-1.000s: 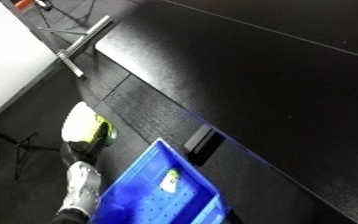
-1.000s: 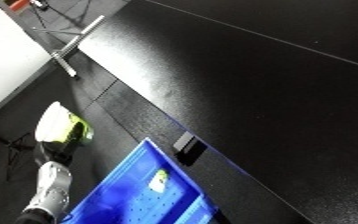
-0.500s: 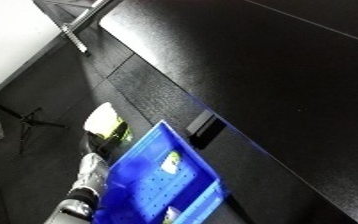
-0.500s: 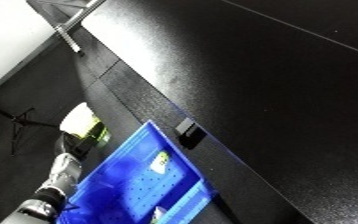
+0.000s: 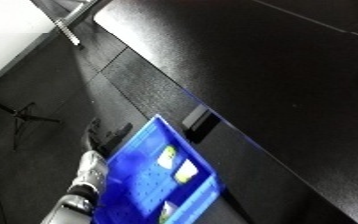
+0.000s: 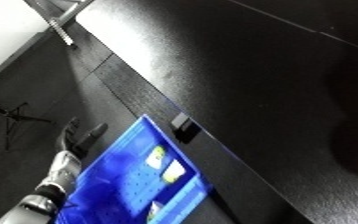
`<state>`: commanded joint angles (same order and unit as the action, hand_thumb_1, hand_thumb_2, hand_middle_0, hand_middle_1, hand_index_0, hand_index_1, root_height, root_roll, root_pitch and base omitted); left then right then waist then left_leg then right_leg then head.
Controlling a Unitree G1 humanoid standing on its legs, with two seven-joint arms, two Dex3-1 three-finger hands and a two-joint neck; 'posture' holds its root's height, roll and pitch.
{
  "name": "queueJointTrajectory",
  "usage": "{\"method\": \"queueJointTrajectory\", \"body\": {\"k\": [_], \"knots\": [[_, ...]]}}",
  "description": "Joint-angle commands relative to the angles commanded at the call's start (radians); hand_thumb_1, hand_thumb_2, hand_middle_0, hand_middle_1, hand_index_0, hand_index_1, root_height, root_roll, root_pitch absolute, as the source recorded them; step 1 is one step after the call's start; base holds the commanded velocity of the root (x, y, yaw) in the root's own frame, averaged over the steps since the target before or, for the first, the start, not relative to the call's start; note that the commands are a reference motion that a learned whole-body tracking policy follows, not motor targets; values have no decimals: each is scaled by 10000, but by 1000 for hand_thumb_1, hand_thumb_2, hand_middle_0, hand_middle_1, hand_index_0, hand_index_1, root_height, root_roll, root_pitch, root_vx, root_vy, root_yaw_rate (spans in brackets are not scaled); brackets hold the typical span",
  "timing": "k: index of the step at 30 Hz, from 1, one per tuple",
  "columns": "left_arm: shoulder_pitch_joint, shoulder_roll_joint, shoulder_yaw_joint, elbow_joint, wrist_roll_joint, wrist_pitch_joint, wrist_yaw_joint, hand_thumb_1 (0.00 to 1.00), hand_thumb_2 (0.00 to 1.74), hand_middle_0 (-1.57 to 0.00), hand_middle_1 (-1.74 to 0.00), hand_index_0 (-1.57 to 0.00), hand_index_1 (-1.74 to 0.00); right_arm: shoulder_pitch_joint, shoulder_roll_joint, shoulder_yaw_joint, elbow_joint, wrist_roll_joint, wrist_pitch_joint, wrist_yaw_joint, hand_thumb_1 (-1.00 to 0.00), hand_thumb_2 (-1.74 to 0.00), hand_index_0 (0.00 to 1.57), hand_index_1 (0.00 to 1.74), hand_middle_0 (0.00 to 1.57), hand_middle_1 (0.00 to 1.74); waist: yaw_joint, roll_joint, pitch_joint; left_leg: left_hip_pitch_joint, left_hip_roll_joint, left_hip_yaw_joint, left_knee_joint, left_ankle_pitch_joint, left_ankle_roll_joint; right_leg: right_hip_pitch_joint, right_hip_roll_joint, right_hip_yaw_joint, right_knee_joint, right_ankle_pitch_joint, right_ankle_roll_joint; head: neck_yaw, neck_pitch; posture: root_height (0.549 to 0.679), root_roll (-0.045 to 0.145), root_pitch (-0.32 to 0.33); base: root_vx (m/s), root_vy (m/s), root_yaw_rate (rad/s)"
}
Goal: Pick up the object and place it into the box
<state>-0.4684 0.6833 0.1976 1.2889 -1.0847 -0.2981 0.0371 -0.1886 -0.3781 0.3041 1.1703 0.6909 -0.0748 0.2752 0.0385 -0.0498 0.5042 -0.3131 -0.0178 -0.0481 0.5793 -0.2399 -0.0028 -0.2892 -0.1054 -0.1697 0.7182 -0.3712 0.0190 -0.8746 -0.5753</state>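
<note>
Left hand (image 6: 76, 136), fingers spread and empty, hangs at nine o'clock of the blue bin (image 6: 127, 187). Its white-and-green object is gone since a second ago, seemingly dropped among the bin's pale items (image 6: 173, 171).

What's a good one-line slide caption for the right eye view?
Left hand open beside the blue bin, which holds small pale objects, next to the black table.

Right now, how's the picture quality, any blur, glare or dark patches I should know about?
Left eye view: soft all over, glare washing out the top left corner, dark table swallowing detail. Right eye view: blue bin saturated, its pale contents smeared; left hand dim against the dark floor, fingers slightly curved.
</note>
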Motion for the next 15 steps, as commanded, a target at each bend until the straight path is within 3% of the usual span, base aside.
{"method": "queueJointTrajectory", "body": {"k": [8,15], "knots": [[-7,-95,-457,-139,1227,-144,-774,0,0,0,0,0,0,-58,13,77,-86,99,-64,-38,0,0,0,0,0,0,-9,14,27,-22,3,111,117,-133,24,-67,-2,46,-59,125,67,1606,-41,641,28,-48,-27,-11,-47],[320,-538,-1106,-746,1987,-54,-2367,0,0,0,0,0,0,-188,-60,64,-181,96,-126,-103,0,0,0,0,0,0,-26,107,61,38,32,256,185,-251,23,-97,16,172,-215,329,148,4565,-134,643,23,-44,-33,2,-103]]}}
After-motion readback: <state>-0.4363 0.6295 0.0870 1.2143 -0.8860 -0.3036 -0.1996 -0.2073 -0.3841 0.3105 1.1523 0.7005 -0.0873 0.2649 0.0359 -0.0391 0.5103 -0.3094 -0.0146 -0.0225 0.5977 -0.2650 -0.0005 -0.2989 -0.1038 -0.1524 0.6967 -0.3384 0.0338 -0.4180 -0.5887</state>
